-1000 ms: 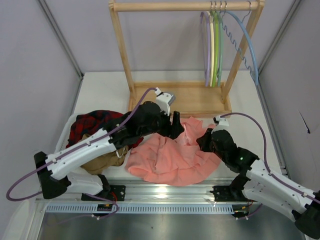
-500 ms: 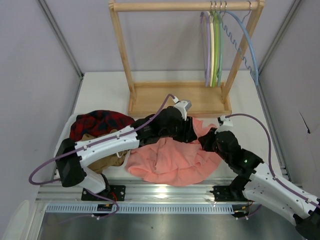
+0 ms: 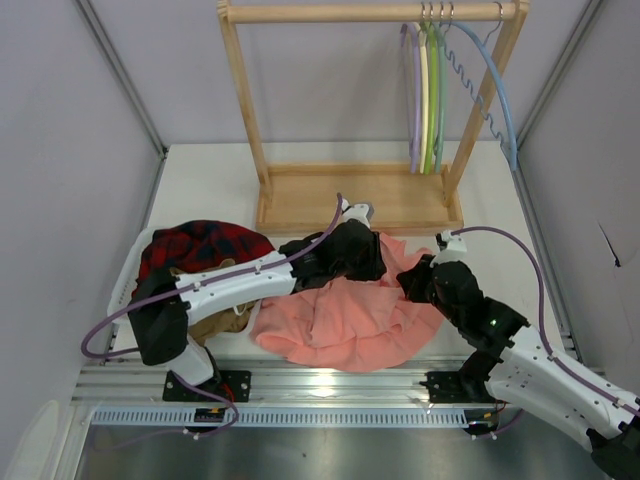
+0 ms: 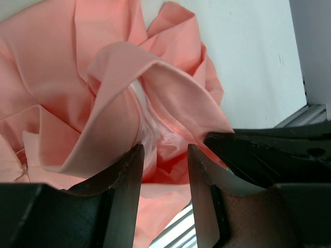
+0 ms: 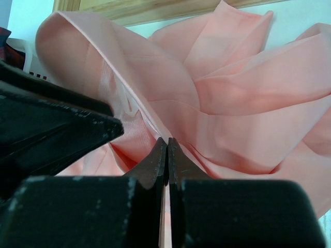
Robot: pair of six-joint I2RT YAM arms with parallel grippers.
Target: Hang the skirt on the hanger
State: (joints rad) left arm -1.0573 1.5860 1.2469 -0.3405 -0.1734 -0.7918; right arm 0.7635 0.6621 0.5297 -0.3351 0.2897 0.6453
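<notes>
The salmon-pink skirt (image 3: 340,320) lies crumpled on the table between the arms. It fills the left wrist view (image 4: 119,88) and the right wrist view (image 5: 238,93). My right gripper (image 3: 414,281) is shut on a raised fold of the skirt's edge, with its tips together (image 5: 167,142). My left gripper (image 3: 366,258) is open, its fingers (image 4: 133,175) either side of the lifted waistband fold, close to the right gripper. The lilac hanger (image 3: 410,95) hangs on the rack rail right of the middle, away from both grippers.
A wooden rack (image 3: 240,110) with a tray base (image 3: 300,200) stands behind the skirt. Cream, green and light blue hangers (image 3: 500,90) hang beside the lilac one. A plaid garment (image 3: 195,245) and a tan garment (image 3: 215,325) lie in a white bin at the left.
My left arm has shifted slightly right, and its gripper still sits next to the right gripper. The right gripper has hardly moved.
</notes>
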